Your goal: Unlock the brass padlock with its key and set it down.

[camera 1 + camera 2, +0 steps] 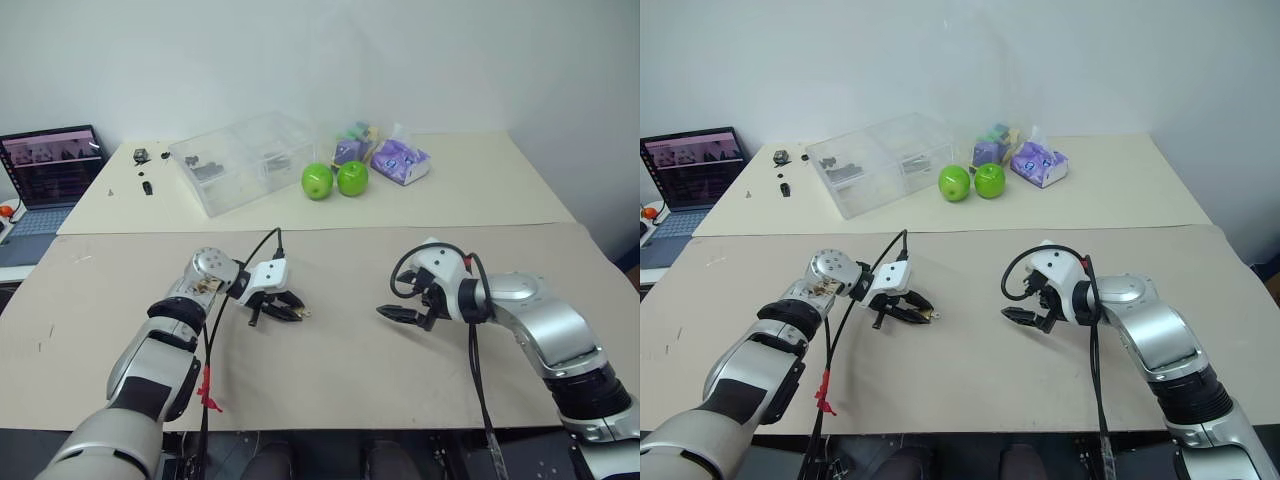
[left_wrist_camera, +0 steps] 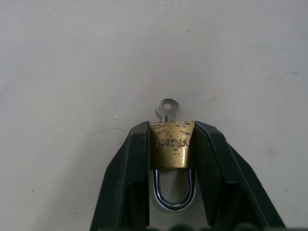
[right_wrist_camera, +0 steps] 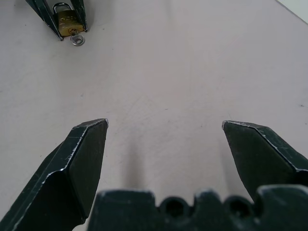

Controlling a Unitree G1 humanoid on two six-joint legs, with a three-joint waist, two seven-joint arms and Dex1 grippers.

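Left gripper (image 2: 171, 144) clamps the brass padlock (image 2: 171, 150) by its 2 flat sides, left of centre above the table (image 1: 340, 360); key (image 2: 167, 109) protruding (small, hard, likely slippery). Right gripper (image 3: 163, 126) gapes empty.

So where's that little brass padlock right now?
The brass padlock sits clamped between the left gripper's two black fingers just above the near table, its key sticking out toward the open right gripper.
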